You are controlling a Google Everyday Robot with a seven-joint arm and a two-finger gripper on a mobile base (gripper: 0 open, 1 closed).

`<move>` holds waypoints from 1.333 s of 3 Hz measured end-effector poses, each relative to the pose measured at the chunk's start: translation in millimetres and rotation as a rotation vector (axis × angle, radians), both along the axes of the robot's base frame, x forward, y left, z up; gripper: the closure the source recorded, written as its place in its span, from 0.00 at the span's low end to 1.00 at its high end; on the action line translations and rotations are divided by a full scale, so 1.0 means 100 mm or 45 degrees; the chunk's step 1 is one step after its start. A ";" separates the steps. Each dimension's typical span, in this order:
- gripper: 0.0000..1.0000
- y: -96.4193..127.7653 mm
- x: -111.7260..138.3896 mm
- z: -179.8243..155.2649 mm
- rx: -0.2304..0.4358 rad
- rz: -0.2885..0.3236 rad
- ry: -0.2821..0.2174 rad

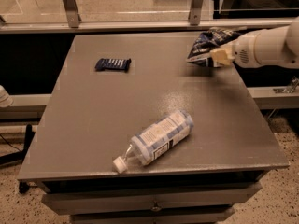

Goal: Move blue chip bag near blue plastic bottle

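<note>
— Can you read anything on the blue plastic bottle (161, 135) near the counter's (93, 125) front edge?
— It has a pale printed label, but no legible words.
— And the blue chip bag (205, 41) at the far right corner, clamped in the pincer (219, 59)?
— White lettering, unreadable.

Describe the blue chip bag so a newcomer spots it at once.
Start at the grey table and go to its far-right corner, where the white arm ends in its claw. The blue chip bag sits at the claw. It is crumpled navy foil with white lettering, unlike the small flat dark-blue bar at far left or the clear blue plastic bottle lying near the front.
</note>
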State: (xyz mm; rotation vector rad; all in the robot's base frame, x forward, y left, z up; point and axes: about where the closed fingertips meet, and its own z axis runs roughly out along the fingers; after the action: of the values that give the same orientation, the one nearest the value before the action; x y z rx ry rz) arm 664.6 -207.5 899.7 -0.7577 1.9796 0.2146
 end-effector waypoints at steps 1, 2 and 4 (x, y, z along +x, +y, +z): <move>1.00 0.06 -0.42 0.15 0.027 0.137 0.030; 1.00 0.29 -0.84 0.16 0.087 0.254 0.091; 1.00 0.87 -1.44 0.05 0.167 0.401 0.203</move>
State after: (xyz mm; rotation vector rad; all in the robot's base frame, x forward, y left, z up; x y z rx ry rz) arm 520.3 -120.4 904.6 -0.9892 1.9634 0.6025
